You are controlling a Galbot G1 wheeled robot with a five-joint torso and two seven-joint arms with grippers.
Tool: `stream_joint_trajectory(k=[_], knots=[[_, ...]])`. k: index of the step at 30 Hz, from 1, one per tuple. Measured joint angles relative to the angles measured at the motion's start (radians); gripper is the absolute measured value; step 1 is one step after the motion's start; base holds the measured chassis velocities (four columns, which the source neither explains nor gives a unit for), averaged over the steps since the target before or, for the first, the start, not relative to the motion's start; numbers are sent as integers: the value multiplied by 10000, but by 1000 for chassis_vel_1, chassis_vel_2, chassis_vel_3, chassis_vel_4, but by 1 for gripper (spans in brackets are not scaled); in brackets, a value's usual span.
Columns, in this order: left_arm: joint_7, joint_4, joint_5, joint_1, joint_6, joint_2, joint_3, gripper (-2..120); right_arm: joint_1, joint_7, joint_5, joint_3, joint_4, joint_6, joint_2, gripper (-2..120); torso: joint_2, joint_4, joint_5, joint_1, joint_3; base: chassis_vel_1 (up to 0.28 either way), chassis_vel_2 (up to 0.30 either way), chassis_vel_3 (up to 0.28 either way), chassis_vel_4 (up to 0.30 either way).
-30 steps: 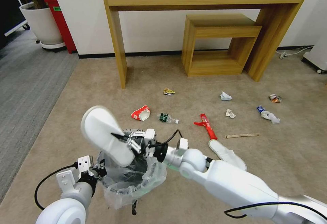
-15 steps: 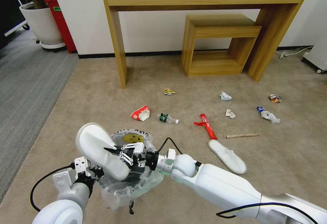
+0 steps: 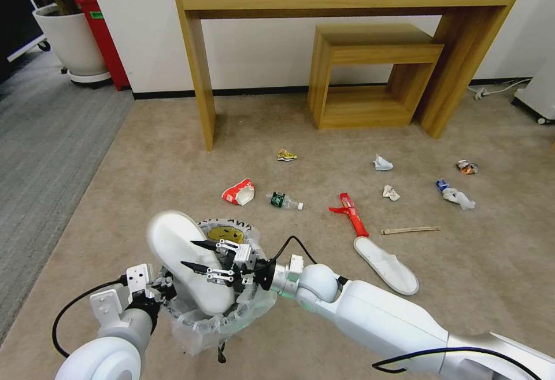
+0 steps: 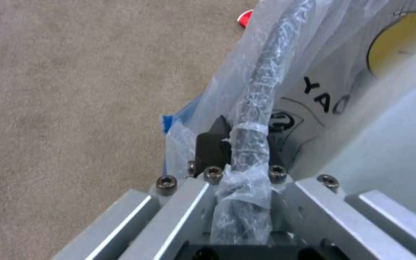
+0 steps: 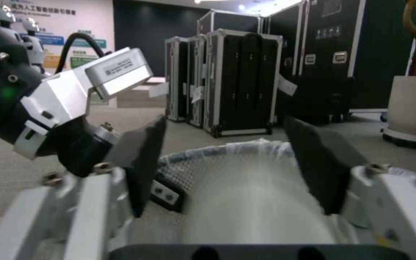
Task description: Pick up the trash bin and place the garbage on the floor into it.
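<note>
Head view: the right gripper (image 3: 199, 255) has opened since half a second ago; its fingers now stand apart over the slipper (image 3: 191, 264), which is still falling into the bin (image 3: 231, 305). The left gripper (image 3: 165, 293) holds the bin off the carpet. One slipper is on its way in; the second slipper (image 3: 386, 264) and other litter remain.

Left wrist view: the fingers (image 4: 213, 146) are clamped on the bagged rim (image 4: 261, 90).

Right wrist view: the pads (image 5: 143, 162) are spread either side of the slipper, not touching.
</note>
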Motion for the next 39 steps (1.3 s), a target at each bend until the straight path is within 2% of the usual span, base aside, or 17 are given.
stream_joint_trajectory(k=[6,10,14,17,18,20,21,22,25,26,28,29,32,37,39], knots=[[-15,88,-40,-55,-6,23,-12,1,66,232,54,216,129,-14,-34,92,0,0,0,0,0,0,0,0,0],[-20,209,-17,-75,-9,33,-16,1,-52,807,447,738,784,-442,-210,100,0,1,0,0,0,0,0,0,0],[-19,297,27,-84,-17,35,-15,1,-163,1373,829,1225,1412,-821,-401,100,0,0,0,0,0,0,0,0,0],[-7,401,92,-105,-19,98,-3,1,-501,2432,1491,2586,2712,-1641,-836,100,1,0,2,0,0,0,0,0,0],[-7,401,92,-105,-19,98,-3,1,-501,2432,1491,2586,2712,-1641,-836,100,1,0,2,0,0,0,0,0,0],[-5,435,100,-123,-22,130,2,1,-693,2850,1682,3203,3170,-1995,-1083,100,2,1,1,0,0,0,0,0,0],[-1,449,101,-152,-22,155,9,1,-937,3235,1844,3853,3536,-2332,-1359,100,2,0,1,0,0,0,0,0,0],[-1,449,101,-152,-22,155,9,1,-937,3235,1844,3853,3536,-2332,-1359,100,2,0,1,0,0,0,0,0,0],[45,461,121,-209,-23,188,12,1,-1423,4019,2021,4964,3982,-2770,-1821,100,2,-3,1,-1,0,0,0,0,0],[45,461,121,-209,-23,188,12,1,-1423,4019,2021,4964,3982,-2770,-1821,100,2,-3,1,-1,0,0,0,0,0],[53,477,132,-244,54,215,25,1,-2015,4853,1967,6090,4200,-3066,-2180,100,2,-1,1,0,-1,0,0,0,0],[53,477,132,-244,54,215,25,1,-2015,4853,1967,6090,4200,-3066,-2180,100,2,-1,1,0,-1,0,0,0,0],[37,578,117,-283,96,299,24,1,-2730,5568,1749,7178,4339,-3320,-2473,100,2,-1,2,-1,0,0,0,0,0],[31,668,47,-284,110,417,-8,1,-3204,5855,1687,7799,4416,-3329,-2656,100,2,0,3,0,0,0,0,0,0],[17,760,15,-257,119,484,-36,1,-3683,6190,1627,8410,4548,-3532,-2779,100,2,-1,1,0,-1,0,0,0,0]])
